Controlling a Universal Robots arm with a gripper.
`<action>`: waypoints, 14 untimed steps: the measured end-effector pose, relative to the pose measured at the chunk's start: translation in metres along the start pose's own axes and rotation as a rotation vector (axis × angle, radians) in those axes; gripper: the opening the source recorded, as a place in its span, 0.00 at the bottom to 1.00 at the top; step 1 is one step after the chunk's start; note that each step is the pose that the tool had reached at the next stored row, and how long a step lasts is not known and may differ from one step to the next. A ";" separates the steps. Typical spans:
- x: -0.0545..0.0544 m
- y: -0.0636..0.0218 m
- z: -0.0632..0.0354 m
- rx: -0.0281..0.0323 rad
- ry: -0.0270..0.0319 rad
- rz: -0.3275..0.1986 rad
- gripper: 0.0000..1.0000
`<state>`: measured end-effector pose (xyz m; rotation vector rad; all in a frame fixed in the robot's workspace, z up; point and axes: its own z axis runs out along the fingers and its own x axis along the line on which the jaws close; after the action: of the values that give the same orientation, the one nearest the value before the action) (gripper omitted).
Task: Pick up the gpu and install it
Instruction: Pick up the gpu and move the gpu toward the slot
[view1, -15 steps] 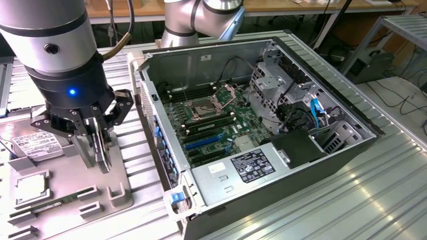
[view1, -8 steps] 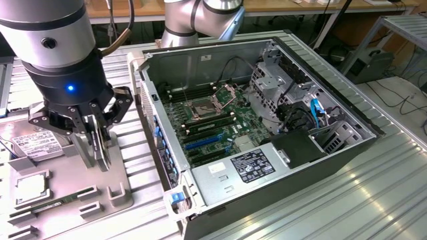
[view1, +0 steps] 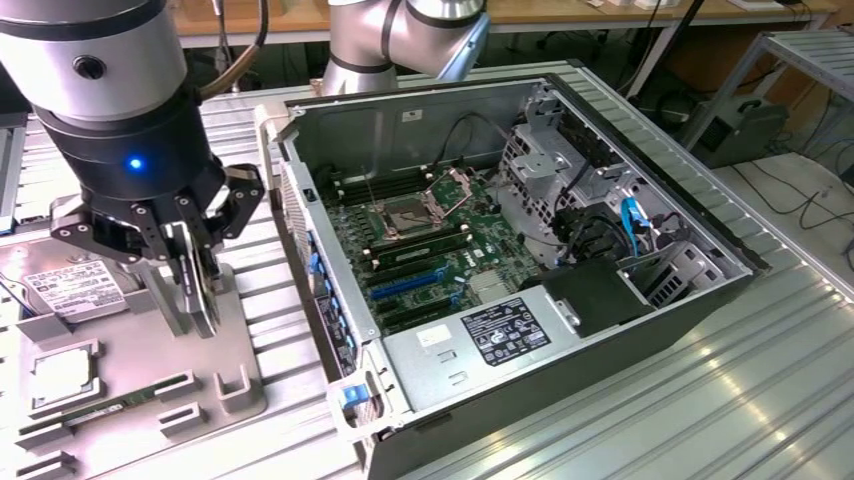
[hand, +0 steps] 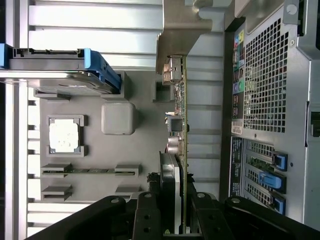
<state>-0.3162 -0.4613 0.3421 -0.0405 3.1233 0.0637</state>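
The gripper (view1: 198, 262) was squeezed tight on the gpu (view1: 203, 305). The card stood on its thin edge between the two fingers, over the gray tray (view1: 247, 345) on the exterior view's left. I think it was held that way so its long edge pointed down, the way a card fits a slot. I could not tell if the card was free of the tray or touching it. In the wrist view the gripper (hand: 175, 202) pinched the gpu (hand: 183, 117) by its flat cooler. The shiny metal end stuck out far from the fingers.

Other parts sat on the tray close by: the hard drive (view1: 67, 285), a square chip (view1: 60, 375) and a thin memory stick (view1: 114, 410). Each lay in its own spot, most likely so it would not slide.

The open case (view1: 667, 215) lay on its side just beside the tray, on the exterior view's right. That way the board (view1: 427, 250) inside faced up. The near wall (view1: 300, 200) of the case stood between the gpu and the board, so it was in the way. Cables (view1: 627, 225) hung inside the case, off to one side of the board.
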 end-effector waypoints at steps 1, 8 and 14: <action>0.000 0.0000 -0.0005 0.0000 0.0000 0.000 0.28; 0.000 0.0003 -0.0053 -0.0011 0.0002 0.000 0.28; 0.000 0.0006 -0.0131 -0.0015 0.0001 0.000 0.28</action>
<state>-0.3162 -0.4613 0.3552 -0.0404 3.1233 0.0661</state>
